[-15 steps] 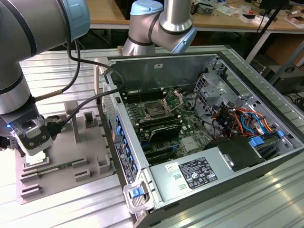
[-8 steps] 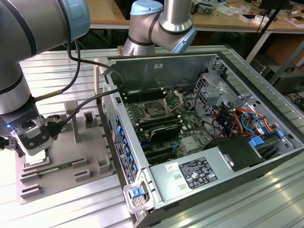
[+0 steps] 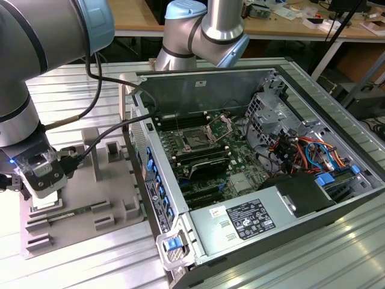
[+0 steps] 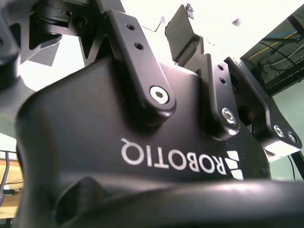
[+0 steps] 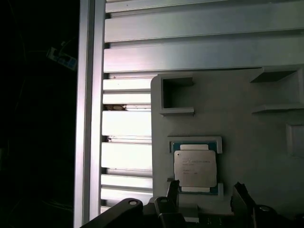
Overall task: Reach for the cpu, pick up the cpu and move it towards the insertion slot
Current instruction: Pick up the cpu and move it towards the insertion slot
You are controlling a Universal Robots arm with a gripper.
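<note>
One cpu (image 5: pixel 194 170) lies in a grey tray (image 5: pixel 247 123) on the slatted table (image 5: pixel 128 154), hand (image 5: pixel 205 186) half open.

— What sits closest to the lens?
— The black body of the end effector (image 4: pixel 164 42), seen from behind its base, with white lettering (image 4: pixel 173 159) running upside down across it.
— And above the body?
— Black link bars (image 4: pixel 137 61) rise from it, each pinned with a silver bolt (image 4: pixel 159 95).
— Anything past the end effector?
— Bright white glare. Off to one side of it there is a pale green wall (image 4: pixel 292 102), with dark cables (image 4: pixel 278 52) higher up.
</note>
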